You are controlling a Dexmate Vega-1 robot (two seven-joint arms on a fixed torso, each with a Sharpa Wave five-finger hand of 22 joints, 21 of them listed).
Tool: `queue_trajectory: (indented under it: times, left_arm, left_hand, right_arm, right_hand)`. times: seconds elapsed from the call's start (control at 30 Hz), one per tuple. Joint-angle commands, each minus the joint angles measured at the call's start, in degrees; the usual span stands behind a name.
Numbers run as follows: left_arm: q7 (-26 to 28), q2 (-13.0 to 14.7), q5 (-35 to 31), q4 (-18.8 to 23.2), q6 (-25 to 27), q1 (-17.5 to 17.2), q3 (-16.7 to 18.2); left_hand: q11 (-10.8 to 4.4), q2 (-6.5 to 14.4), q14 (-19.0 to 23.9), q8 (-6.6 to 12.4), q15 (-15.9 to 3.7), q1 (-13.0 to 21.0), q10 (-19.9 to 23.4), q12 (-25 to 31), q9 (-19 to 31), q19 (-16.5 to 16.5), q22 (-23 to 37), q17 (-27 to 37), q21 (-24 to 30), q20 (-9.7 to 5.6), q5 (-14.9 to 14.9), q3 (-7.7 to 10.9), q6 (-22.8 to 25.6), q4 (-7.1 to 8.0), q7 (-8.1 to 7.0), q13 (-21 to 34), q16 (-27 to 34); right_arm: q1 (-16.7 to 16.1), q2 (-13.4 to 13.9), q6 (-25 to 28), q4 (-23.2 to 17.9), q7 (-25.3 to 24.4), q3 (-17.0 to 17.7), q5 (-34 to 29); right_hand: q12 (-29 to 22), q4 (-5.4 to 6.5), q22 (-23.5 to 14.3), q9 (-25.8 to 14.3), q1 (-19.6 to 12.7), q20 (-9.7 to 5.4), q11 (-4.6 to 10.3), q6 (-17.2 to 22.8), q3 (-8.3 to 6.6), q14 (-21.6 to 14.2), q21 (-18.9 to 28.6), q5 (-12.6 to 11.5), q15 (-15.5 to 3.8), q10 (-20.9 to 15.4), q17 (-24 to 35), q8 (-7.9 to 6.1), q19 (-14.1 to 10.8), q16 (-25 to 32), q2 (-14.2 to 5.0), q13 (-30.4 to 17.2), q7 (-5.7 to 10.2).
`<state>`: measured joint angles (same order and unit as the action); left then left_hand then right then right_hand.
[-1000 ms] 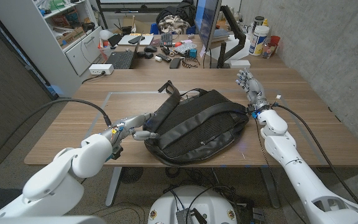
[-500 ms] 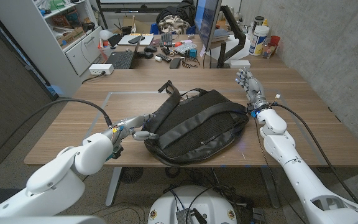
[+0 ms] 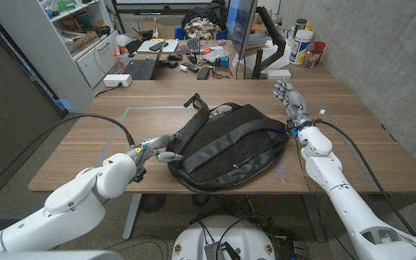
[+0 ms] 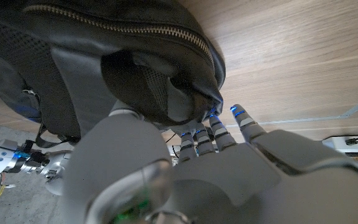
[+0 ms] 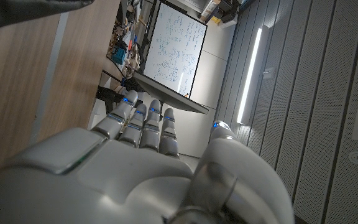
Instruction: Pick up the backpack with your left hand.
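Black backpack (image 3: 231, 146) lying flat at mid-table, near the front edge, straps up, top handle (image 3: 198, 105) at the left end. Left hand (image 3: 157, 148) at the bag's left edge, fingers (image 4: 215, 132) reaching under the rim and touching the fabric in the left wrist view; the hand is open, not gripping. Bag resting on the wood, not lifted. Right hand (image 3: 289, 100) held level above the table just beside the bag's right end, fingers (image 5: 146, 127) straight, close together, holding nothing. Pale taped rectangle (image 3: 132, 110) marked on the table (image 3: 360, 137), partly under the bag. Beyond the far edge, a cluttered desk: keyboard (image 3: 140, 68), monitor (image 3: 241, 29), a second dark bag (image 3: 203, 16), white bottle (image 3: 302, 46) at right. White shelving (image 3: 85, 36) at far left. Cables (image 3: 85, 119) trailing from both arms across the tabletop.
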<state>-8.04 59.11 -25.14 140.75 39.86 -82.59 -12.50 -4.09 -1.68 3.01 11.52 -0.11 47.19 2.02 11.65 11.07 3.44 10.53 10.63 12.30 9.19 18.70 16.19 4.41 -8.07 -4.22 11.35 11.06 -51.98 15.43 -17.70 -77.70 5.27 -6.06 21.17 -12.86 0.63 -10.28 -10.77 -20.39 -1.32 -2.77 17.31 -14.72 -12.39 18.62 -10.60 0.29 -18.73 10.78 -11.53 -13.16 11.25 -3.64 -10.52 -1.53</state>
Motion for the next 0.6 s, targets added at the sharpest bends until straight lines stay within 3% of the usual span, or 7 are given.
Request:
queue_trajectory:
  times: [0.03,0.27,0.6]
  left_arm:
    - [1.64,2.08,1.48,-1.82,4.88,6.51,-7.70]
    - [1.12,2.57,0.30,-2.69,9.58,11.70,-13.96]
    - [3.66,1.83,-0.25,-4.13,11.17,15.70,-19.26]
  left_hand:
    - [-0.18,-0.03,0.30,0.29,0.94,0.87,-0.42,0.31,0.09,0.66,0.22,0.26,0.52,1.73,-0.22,0.36,-0.24,-0.10,-0.61,0.08,0.14]
    - [0.43,-0.19,1.14,0.25,1.97,1.07,-0.49,0.34,0.11,2.74,0.24,0.27,1.15,2.72,-0.61,0.27,-0.19,-0.01,-0.97,0.10,0.42]
    - [0.59,-0.46,1.82,0.22,1.89,1.26,-0.19,0.49,0.13,4.98,0.27,0.26,1.82,2.89,-0.93,0.14,-0.22,0.02,-1.51,0.13,0.59]
  right_arm:
    - [0.40,-0.35,-0.04,0.52,0.05,-0.19,0.13]
    - [0.53,-0.56,0.03,0.92,0.28,-0.19,0.22]
    - [0.53,-0.68,-0.02,1.08,0.45,0.14,0.39]
  right_hand:
    - [-0.03,-0.36,-0.07,-0.28,0.37,0.07,0.08,0.39,-0.10,-0.65,-0.11,-0.24,0.14,-0.43,0.13,0.10,-0.33,-0.03,-0.27,-0.31,0.09]
    - [-0.05,-0.38,-0.08,-0.28,0.41,0.26,0.08,0.40,-0.08,-0.72,-0.27,-0.24,0.18,-0.55,0.14,0.10,-0.37,-0.02,-0.34,-0.31,0.16]
    - [-0.02,-0.44,-0.09,-0.29,0.44,0.41,0.20,0.44,-0.06,-0.80,-0.50,-0.23,0.21,-0.53,0.13,0.10,-0.47,-0.04,-0.39,-0.32,0.24]
